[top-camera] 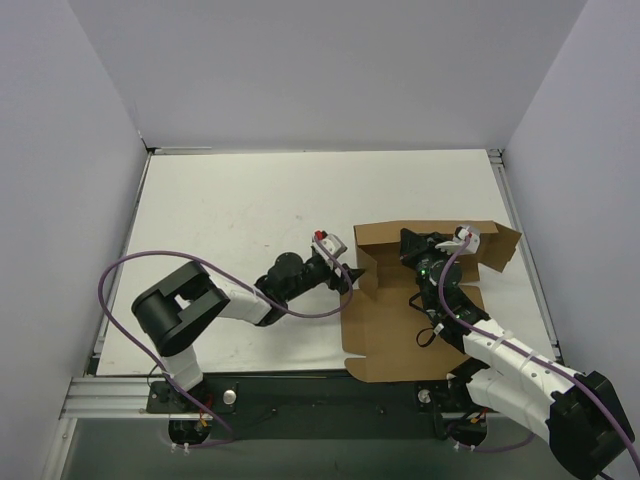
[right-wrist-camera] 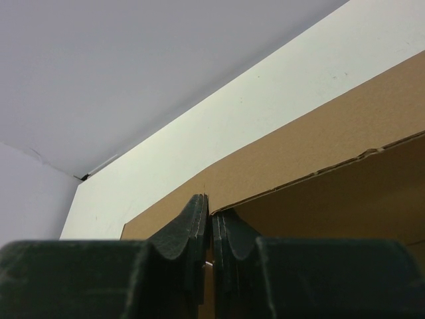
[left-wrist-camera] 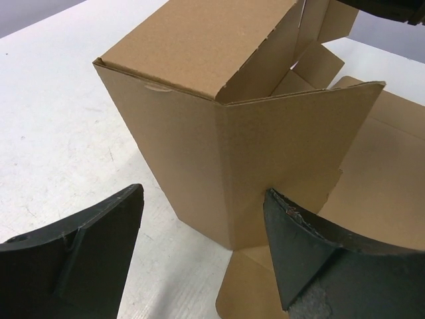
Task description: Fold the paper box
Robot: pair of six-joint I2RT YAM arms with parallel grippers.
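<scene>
The left gripper [top-camera: 352, 272] hangs released at the far left corner of the paper box [top-camera: 395, 335], seen from above. The right gripper [top-camera: 408, 240] reaches inside the box to its far wall. The brown cardboard mailer lies on the right half of a white table [top-camera: 240, 220], its near panel flat and its far panels raised. Plain pale walls [top-camera: 300, 70] close in the table on three sides.

At the left wrist, the left gripper [left-wrist-camera: 202, 193] stands with its dark fingers [left-wrist-camera: 86, 252] wide apart. An upright corner of the paper box [left-wrist-camera: 199, 153] rises just beyond them, touching neither finger. One flap is folded over the top of that corner, and the white table [left-wrist-camera: 60, 119] runs off to the left.

At the right wrist, the right gripper [right-wrist-camera: 211, 222] is clenched on a thin upright panel of the paper box [right-wrist-camera: 319, 153]. Beyond the cardboard edge the white table [right-wrist-camera: 279, 93] meets the grey wall [right-wrist-camera: 133, 66] at a corner.
</scene>
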